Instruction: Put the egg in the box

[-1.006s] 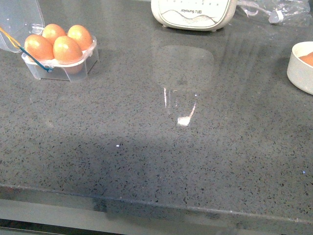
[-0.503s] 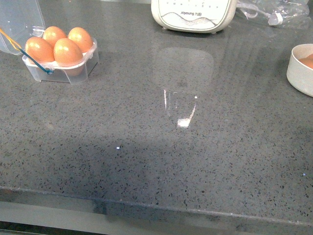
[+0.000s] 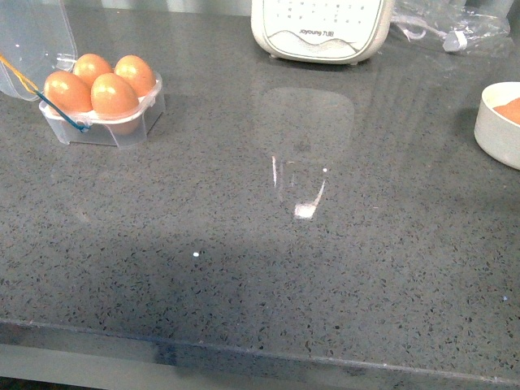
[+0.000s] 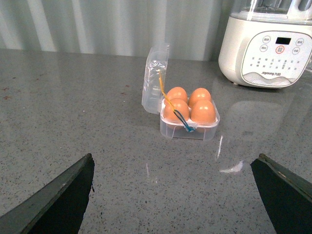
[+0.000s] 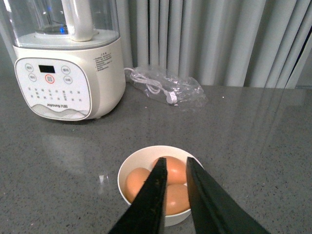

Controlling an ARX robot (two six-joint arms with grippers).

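Egg [image 5: 138, 185] at one side of the bowl [image 5: 122, 171] is smooth, brown and unmarked. It likely weighs little, with a thin, brittle shell that would crack under a hard squeeze and a rounded, slippery surface that could roll out of a loose grip. The safest hold is probably across its widest middle, pads on opposite sides, closing gently. It lies in the white bowl, touching two more eggs [image 5: 174, 169], so there is little room for fingers to go down between them.

The right claw [image 5: 175, 161] is still short of the bowl, pointing forward at the eggs, its fingers set to a narrow gap with nothing between them. The egg sits just to one side of that gap, not straight ahead of it.

The box [image 4: 190, 130] stands well apart on the counter [image 3: 244, 284], lid [image 4: 155, 80] raised, and all four cups already look filled. The left claw [image 4: 174, 158] faces it from a distance, spread wide and empty. A cream cooker [image 5: 68, 73] stands beyond the bowl.
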